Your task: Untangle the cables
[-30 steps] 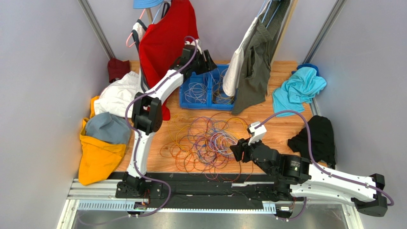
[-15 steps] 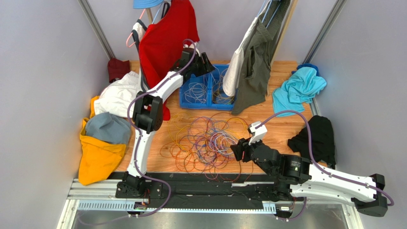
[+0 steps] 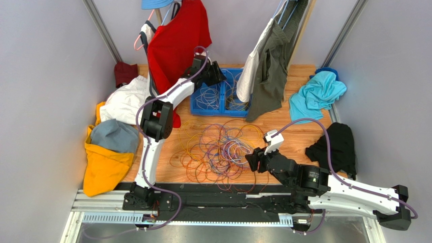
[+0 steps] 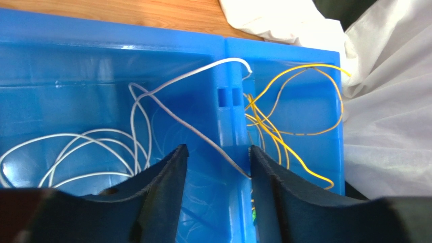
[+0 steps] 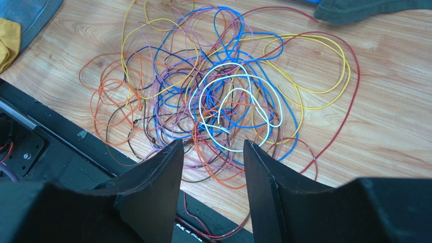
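A tangled heap of thin cables (image 3: pixel 215 149), orange, yellow, purple, red, blue and white, lies on the wooden table; it also shows in the right wrist view (image 5: pixel 218 101). My right gripper (image 3: pixel 252 163) (image 5: pixel 213 149) is open and empty just above the heap's near right edge. My left gripper (image 3: pixel 215 76) (image 4: pixel 218 154) is open over the blue bin (image 3: pixel 203 107) (image 4: pixel 76 61). White cables (image 4: pixel 91 147) lie in the bin's left compartment and yellow cables (image 4: pixel 284 136) in its right. One white wire (image 4: pixel 198 134) runs across to the left gripper's right finger.
Red shirt (image 3: pixel 177 40) and grey-white garments (image 3: pixel 266 61) hang at the back. White, grey and yellow clothes (image 3: pixel 109 147) lie at the left, a teal cloth (image 3: pixel 317 93) and a black cloth (image 3: pixel 337 147) at the right. A black rail (image 3: pixel 228 195) runs along the near edge.
My left gripper has moved down slightly over the blue bin. The right arm has barely moved.
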Controlling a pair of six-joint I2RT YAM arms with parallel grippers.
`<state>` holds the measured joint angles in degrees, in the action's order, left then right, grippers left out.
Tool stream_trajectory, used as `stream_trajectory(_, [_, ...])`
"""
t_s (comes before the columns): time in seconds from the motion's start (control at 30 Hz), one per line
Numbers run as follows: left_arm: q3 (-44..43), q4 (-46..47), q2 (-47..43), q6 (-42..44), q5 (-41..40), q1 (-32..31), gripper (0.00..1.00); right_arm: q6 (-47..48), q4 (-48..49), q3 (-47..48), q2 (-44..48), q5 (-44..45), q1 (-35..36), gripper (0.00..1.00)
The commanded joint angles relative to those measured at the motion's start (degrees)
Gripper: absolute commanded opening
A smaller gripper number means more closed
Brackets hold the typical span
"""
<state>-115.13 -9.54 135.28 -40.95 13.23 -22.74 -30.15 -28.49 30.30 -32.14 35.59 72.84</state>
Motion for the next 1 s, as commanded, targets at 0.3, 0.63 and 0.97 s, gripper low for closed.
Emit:
stream_trajectory(0.3, [2.37,1.72,-4.59,1.31,-0.93,1.3,0.26,0.53,2.21,-0.68,0.76,1.58,0.2,0.51])
stream_trajectory(0.63, [3.42,3.21,-7.05,0.43,0.21,1.38,0.13,0.44,2.12,-0.95,1.2,1.76,0.2,0.51])
stream_trajectory(0.97, [3.86,3.92,-8.81,0.08,1.18,1.3,0.42,0.44,2.04,-1.12,1.64,1.85,0.2,0.51])
